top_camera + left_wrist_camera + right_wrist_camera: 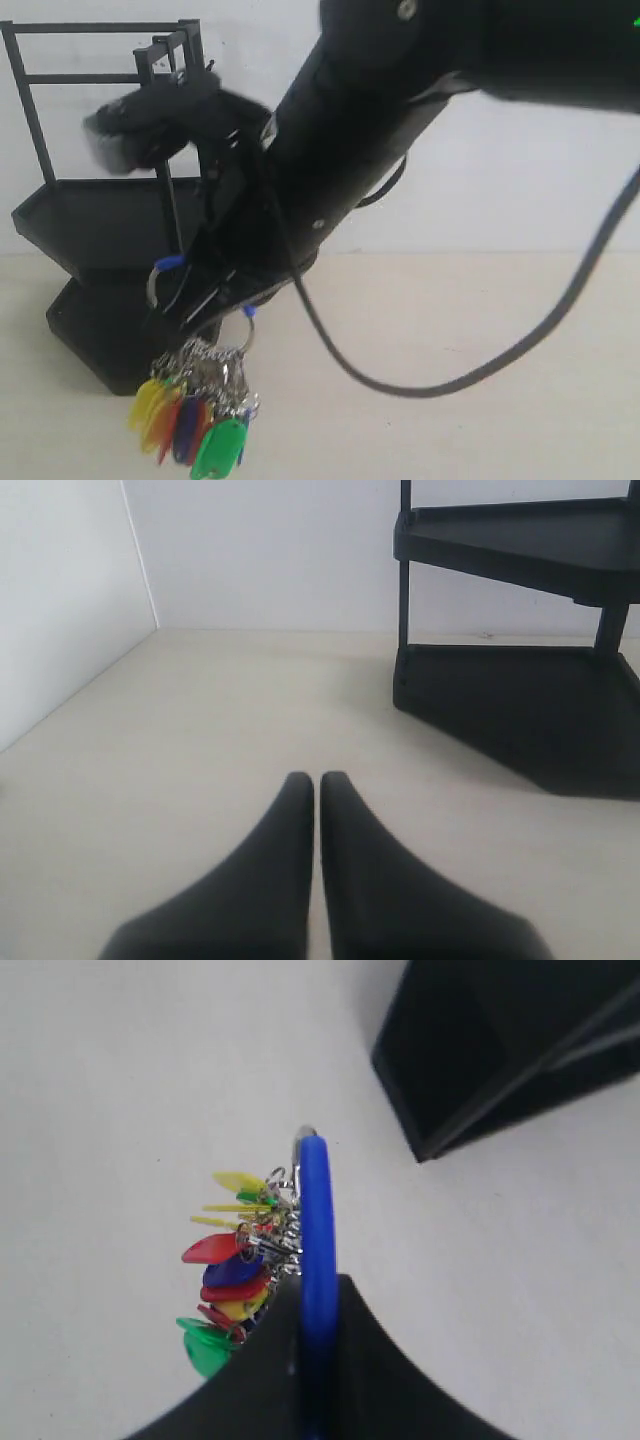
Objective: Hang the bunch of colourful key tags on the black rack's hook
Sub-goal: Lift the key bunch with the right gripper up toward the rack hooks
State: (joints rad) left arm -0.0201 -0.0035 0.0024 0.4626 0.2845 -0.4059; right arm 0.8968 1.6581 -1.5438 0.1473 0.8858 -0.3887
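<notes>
Grips the colourful key tag bunch (235, 1270) by its blue loop (318, 1210) with the right end effector (318, 1295), narrow around the loop. Hangs in the air just in front of the black rack (90, 220), tags dangling beside the rack's lower tray (520, 710), above the desk (200, 730). Shows the left end effector (316, 780) closed on nothing, fingertips nearly touching, low and apart from the rack.
</notes>
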